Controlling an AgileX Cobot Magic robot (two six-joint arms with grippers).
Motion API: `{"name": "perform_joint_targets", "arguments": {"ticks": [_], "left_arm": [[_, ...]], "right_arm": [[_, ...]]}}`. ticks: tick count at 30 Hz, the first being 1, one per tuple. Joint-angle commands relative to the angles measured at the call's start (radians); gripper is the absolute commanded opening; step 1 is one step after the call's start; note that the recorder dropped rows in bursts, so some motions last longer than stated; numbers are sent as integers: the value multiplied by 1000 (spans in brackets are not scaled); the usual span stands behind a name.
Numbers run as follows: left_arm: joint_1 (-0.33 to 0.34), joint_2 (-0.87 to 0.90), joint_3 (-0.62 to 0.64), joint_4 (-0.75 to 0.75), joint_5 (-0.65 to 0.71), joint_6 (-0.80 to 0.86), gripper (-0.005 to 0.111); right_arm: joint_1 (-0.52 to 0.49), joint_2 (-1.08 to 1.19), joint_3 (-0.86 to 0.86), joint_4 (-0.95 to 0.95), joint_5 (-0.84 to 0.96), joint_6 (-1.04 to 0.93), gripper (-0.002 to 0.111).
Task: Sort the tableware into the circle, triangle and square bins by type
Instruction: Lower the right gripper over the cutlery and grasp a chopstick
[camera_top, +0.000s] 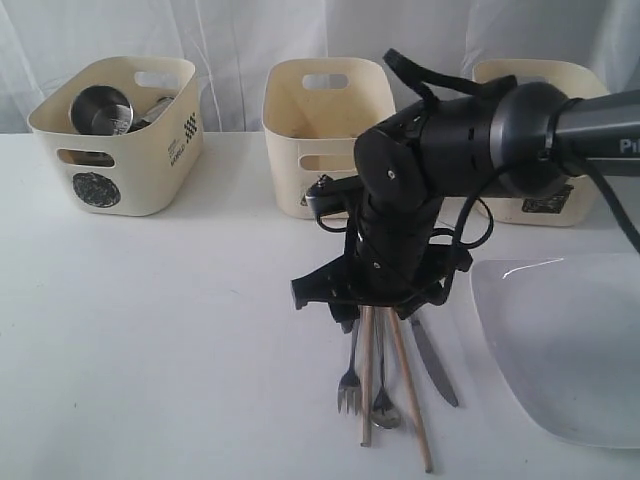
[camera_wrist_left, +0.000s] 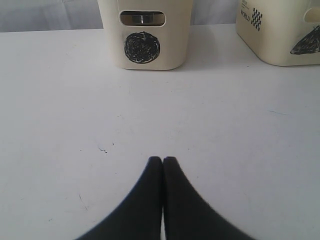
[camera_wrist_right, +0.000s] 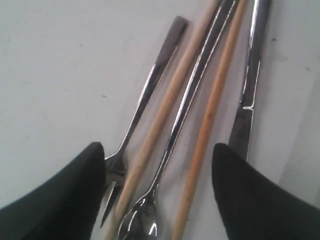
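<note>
A: The fork (camera_wrist_right: 150, 92), spoon (camera_wrist_right: 192, 100), chopsticks (camera_wrist_right: 171, 100) and knife (camera_wrist_right: 250, 75) lie bunched on the table (camera_wrist_right: 50, 75).

B: The right end effector (camera_wrist_right: 157, 150) hangs spread wide over them (the left end effector (camera_wrist_left: 162, 160) is clenched, empty). Closing could pinch two pieces or scatter them.

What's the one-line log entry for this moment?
right gripper: open above cutlery | left gripper: shut, empty | circle bin: holds steel cups | plate: on table

You are facing a white table (camera_top: 150, 350) stretching wide, pale curtain (camera_top: 240, 30) hanging in folds behind, soft light falling evenly
</note>
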Motion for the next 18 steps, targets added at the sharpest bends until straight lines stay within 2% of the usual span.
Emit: {"name": "perform_joint_targets", "arguments": {"ticks": [1,10,18], "left_arm": [[-4,-4,4,-7,-4,0,0],[-4,-4,4,-7,-4,0,0],[-4,-4,4,-7,-4,0,0]], "right_arm": [[0,15,-6,-75,-17,67,58],[0,89,-6,-101,-70,96,59],[-7,144,-6,-94,-101,109,70]]}}
